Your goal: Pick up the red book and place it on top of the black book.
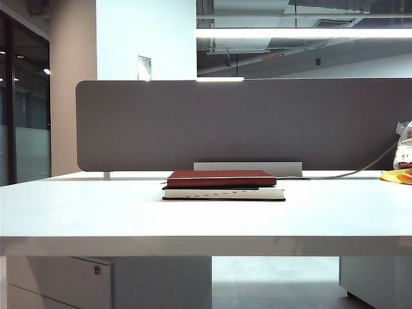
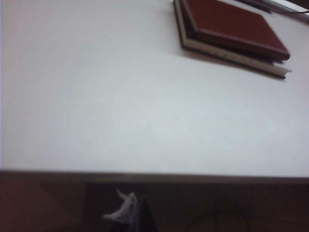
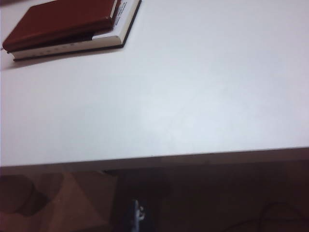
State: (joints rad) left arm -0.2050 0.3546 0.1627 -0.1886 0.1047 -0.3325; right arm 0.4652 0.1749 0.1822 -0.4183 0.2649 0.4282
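Observation:
The red book (image 1: 221, 177) lies flat on top of the black book (image 1: 224, 193) at the middle of the white table (image 1: 129, 212), toward its back. The left wrist view shows the red book (image 2: 236, 26) on the black book (image 2: 231, 55) far off. From the other side, the right wrist view has the red book (image 3: 60, 19) resting on the black book (image 3: 72, 46). My left gripper (image 2: 131, 212) is a dim shut tip below the table's front edge, holding nothing. Equally low and far from the books, my right gripper (image 3: 136, 215) shows one narrow shut tip. Neither gripper appears in the exterior view.
A grey partition (image 1: 244, 122) runs along the table's back edge. A grey stand (image 1: 248, 167) sits just behind the books. At the far right lie a yellow object (image 1: 396, 176), a white bag (image 1: 404, 145) and a cable (image 1: 360, 168). A drawer cabinet (image 1: 58, 283) stands under the table.

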